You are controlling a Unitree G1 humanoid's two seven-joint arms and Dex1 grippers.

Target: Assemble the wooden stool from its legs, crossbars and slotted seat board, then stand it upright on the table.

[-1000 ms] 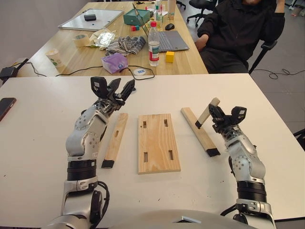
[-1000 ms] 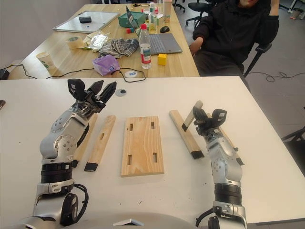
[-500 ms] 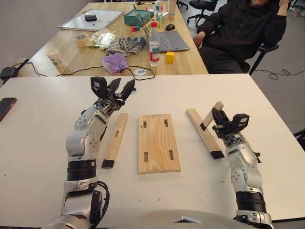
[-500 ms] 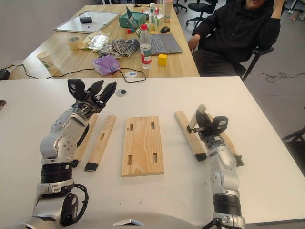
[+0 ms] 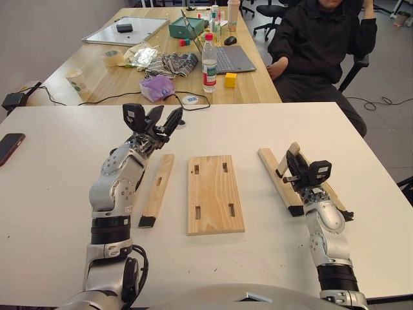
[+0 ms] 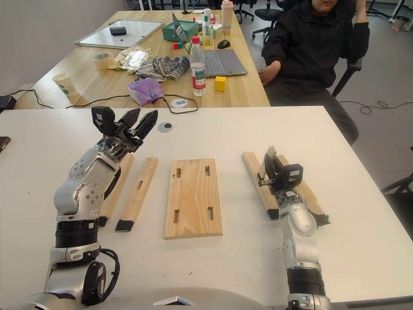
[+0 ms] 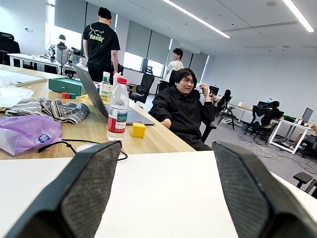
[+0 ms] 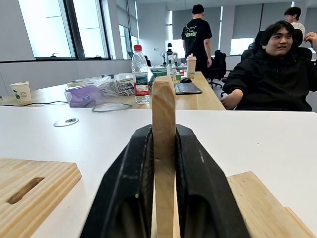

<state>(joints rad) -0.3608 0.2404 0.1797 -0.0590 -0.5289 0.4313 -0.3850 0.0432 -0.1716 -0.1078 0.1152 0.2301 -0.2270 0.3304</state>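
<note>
– Jaws on the right gripper (image 5: 290,173) are clamped tight on a crossbar (image 5: 292,152). It pokes up between them, just over the two legs (image 5: 277,181) lying right of the seat board (image 5: 215,192). Left gripper (image 5: 168,115) is spread wide with nothing in it, up in the air over the far end of the left legs (image 5: 157,187). Why tho?

– My guess: the right one grips the bar near its top, with its lower end in the inner right leg's slot. The left looks parked, ready to steady a leg. The board's flat on the table (image 5: 51,194), slots up, nothing joined to it yet.

– Anything moved vs a second ago?

– Right arm pulled back toward the robot and outward, and the bar sits lower and steeper now. The inner right leg's far end lies further from the board. Left arm and board: same.
</note>
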